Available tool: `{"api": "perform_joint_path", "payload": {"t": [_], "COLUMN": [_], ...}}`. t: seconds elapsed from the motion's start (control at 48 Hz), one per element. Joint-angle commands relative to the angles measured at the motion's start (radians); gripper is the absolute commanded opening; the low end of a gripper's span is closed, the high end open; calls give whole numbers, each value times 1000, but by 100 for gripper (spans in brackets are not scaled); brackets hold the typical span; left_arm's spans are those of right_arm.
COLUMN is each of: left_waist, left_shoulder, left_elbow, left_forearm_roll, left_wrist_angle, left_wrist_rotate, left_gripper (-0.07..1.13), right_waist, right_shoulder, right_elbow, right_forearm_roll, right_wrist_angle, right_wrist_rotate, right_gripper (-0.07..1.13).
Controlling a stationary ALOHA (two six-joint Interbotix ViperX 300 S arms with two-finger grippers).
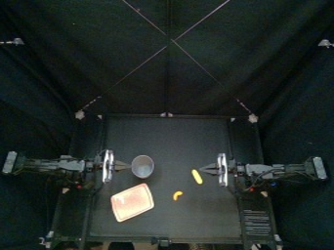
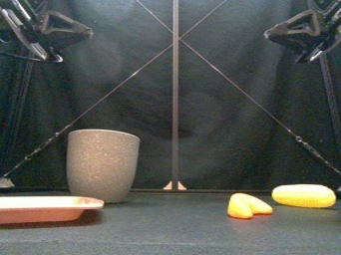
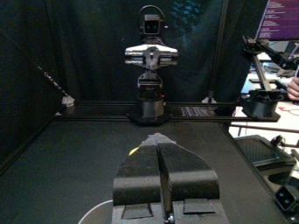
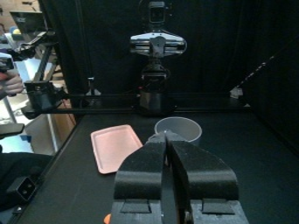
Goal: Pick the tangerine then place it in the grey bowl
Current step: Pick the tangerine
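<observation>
Left gripper point(image 3: 156, 142), right gripper point(image 4: 170, 142) jaws together, right wrist view adds pink tray point(image 4: 117, 144)

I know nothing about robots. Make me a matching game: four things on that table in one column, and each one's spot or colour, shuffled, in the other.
Things:
1. grey cup
2. pink tray
3. tangerine
4. yellow toy

Descriptions:
A. orange, lying just right of the tray
B. flat, in front of the cup
C. farthest right of the four
D. standing upright, behind the tray

Pairs: 1-D, 2-B, 3-A, 4-C
</observation>
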Motion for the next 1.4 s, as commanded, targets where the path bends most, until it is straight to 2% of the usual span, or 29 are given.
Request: {"api": "perform_joint_path", "payload": {"t": [0.021,0.25,0.375,0.479,0.542,0.729,0.792,1.021,1.25,1.396], "left_waist": [-3,-2,6,14,18,21,21,26,58,67], "left_shoulder": [17,17,17,17,18,17,17,17,17,17], "left_elbow": [-14,-34,-35,-34,-32,-31,-29,-31,-32,-32], "left_forearm_roll": [-11,-35,-35,-35,-35,-35,-37,-34,-32,-32], "left_wrist_angle": [74,126,126,126,126,126,126,126,123,121], "left_wrist_rotate": [-5,0,2,2,2,2,0,2,3,3], "left_gripper": [9,9,9,9,9,9,9,9,9,9], "right_waist": [8,6,9,21,31,44,44,55,110,147], "right_shoulder": [49,262,380,460,512,632,666,781,850,884], "right_elbow": [-9,-77,-146,-198,-227,-287,-299,-353,-442,-471], "right_forearm_roll": [-3,-54,-112,-146,-158,-149,-138,-121,-123,-132], "right_wrist_angle": [12,130,152,150,143,98,95,143,397,485], "right_wrist_rotate": [9,2,5,5,5,8,8,5,0,-14], "right_gripper": [8,9,16,29,42,74,80,81,81,81]}}
